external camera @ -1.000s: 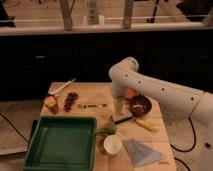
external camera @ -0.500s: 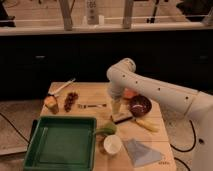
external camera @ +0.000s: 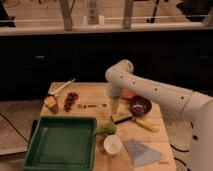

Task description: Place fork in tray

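Table: gripper beside fork; arm cut off.

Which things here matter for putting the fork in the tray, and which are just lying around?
Job: fork; green tray; gripper, open, over the table near the fork.
Lying about: white cup; dark bowl; grey cloth; long pale-handled utensil.

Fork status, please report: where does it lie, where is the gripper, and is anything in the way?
Gripper open, empty, hanging just right of the fork. Fork flat on the table, not yet in the tray. Nothing between gripper and fork.
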You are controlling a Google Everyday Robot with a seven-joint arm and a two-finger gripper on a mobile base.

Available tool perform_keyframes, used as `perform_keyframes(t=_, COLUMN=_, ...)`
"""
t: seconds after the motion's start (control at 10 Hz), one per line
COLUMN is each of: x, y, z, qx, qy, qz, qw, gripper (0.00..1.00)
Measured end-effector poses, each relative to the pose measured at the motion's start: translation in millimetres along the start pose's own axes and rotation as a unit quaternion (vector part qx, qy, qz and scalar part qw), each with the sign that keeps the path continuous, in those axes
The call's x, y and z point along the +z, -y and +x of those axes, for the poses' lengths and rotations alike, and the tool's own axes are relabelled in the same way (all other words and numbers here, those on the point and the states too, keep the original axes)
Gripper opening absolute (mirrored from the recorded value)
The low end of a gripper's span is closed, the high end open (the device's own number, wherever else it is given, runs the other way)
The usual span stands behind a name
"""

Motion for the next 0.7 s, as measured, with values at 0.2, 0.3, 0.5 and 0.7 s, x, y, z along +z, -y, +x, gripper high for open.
perform_keyframes(t=0.2, x=5, y=3, z=-5, qx=0.001, qy=0.003, qz=-0.002, qw=1.0, gripper=0.8)
perform_keyframes(t=0.3, x=8, y=4, z=-6, qx=0.001, qy=0.004, qz=-0.003, qw=1.0, gripper=0.8)
perform_keyframes(t=0.5, x=16, y=7, z=-5, qx=0.003, qy=0.005, qz=-0.006, qw=1.0, gripper=0.8)
perform_keyframes(t=0.7, x=24, y=11, z=-5, qx=0.006, qy=0.006, qz=-0.009, qw=0.9999, gripper=0.8)
